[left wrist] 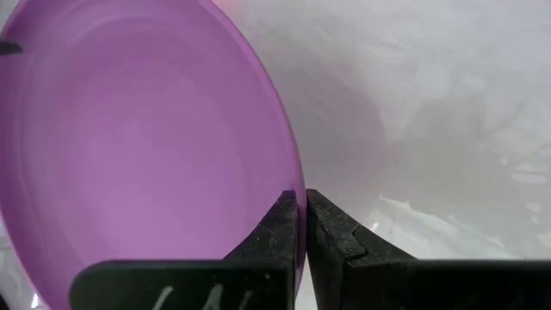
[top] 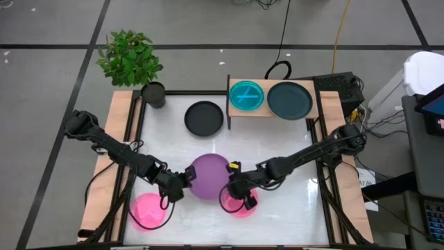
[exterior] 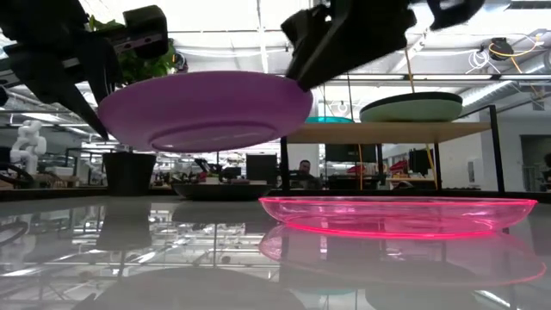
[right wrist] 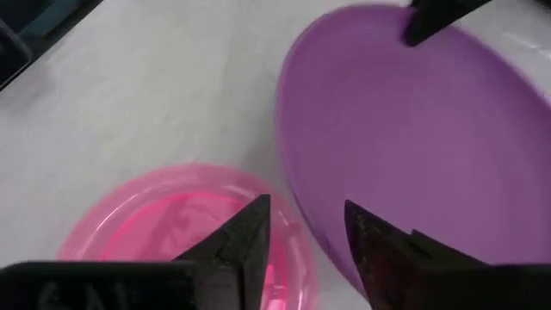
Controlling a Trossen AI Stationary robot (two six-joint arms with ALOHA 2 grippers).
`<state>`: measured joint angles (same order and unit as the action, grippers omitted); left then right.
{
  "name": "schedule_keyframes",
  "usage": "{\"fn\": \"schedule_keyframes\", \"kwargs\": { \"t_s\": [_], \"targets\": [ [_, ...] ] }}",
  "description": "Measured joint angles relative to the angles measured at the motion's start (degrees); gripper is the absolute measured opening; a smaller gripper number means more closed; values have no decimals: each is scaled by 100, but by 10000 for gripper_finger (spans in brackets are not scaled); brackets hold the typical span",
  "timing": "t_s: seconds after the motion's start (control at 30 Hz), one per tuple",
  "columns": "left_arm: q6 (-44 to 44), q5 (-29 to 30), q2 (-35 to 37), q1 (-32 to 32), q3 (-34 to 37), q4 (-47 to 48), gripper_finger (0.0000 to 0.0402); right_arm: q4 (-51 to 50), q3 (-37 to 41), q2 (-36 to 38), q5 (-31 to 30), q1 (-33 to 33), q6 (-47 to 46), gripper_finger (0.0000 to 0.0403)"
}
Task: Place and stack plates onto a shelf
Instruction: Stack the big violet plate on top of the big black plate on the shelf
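Held clear of the table (top: 291, 160) at lower centre of the high view: the purple plate (top: 209, 176), pinched at its left rim by the left gripper (top: 177, 185), fingers clamped tight on the edge so the plate hangs level, as the low view shows. Probably mid hand-over. Just right of the plate, the right gripper (top: 237, 187), fingers spread with a clear gap, gripping nothing, rim between them. Directly beneath it, a pink plate (top: 238, 203) flat on the table; another pink plate (top: 148, 210) at lower left. Upper centre: black plate (top: 204, 118) on the table beside the shelf (top: 272, 114), which already carries a cyan plate (top: 245, 95) and a dark teal plate (top: 289, 99) side by side, leaving stacking as the likely way on.
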<state>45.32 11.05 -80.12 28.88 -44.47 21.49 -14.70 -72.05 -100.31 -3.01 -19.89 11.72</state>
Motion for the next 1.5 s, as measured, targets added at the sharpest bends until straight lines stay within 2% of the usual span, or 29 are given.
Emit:
{"fn": "schedule_keyframes", "kwargs": {
  "t_s": [0.2, 0.47, 0.6, 0.7, 0.8, 0.93, 1.03, 1.13, 1.2, 1.33, 1.4, 1.5],
  "targets": [
    [0, -6, -2, 0, 0, 26, 11, -43, 0, -134, 173, 123, 343, 89],
    [116, 2, -2, -4, 0, -95, 18, -44, 0, -147, 318, 110, 1017, 12],
    [14, 30, -2, -56, 0, -215, 21, -53, 0, -147, 331, 106, 1066, 8],
    [-137, 296, -9, -74, 7, -439, 28, -136, 7, -140, 332, 102, 1052, 4],
    [5, 484, -8, -58, 7, -652, 61, -86, 7, -144, 205, 95, 941, 1],
    [-176, 592, -2, -45, -16, -953, 137, -88, 2, -133, -76, 135, 820, 0],
    [-256, 634, -5, -22, -11, -1278, 196, -282, 7, -25, -155, 115, 749, 0],
    [-414, 1048, -4, 122, -10, -1724, 240, -813, 7, 275, -473, 41, 564, 0],
    [-457, 1424, -4, 209, -9, -2125, 255, -1173, 4, 559, -618, 4, 399, 0],
    [-471, 2058, -4, 425, -9, -3184, 261, -1895, 4, 1155, -683, -87, -39, 0],
    [-671, 2165, -2, 480, -11, -3653, 261, -2257, 4, 1442, -852, -150, -217, 0],
    [-1099, 2202, -2, 459, -9, -3842, 262, -2672, 4, 1853, -1184, -193, -407, 0]
  ]
}}
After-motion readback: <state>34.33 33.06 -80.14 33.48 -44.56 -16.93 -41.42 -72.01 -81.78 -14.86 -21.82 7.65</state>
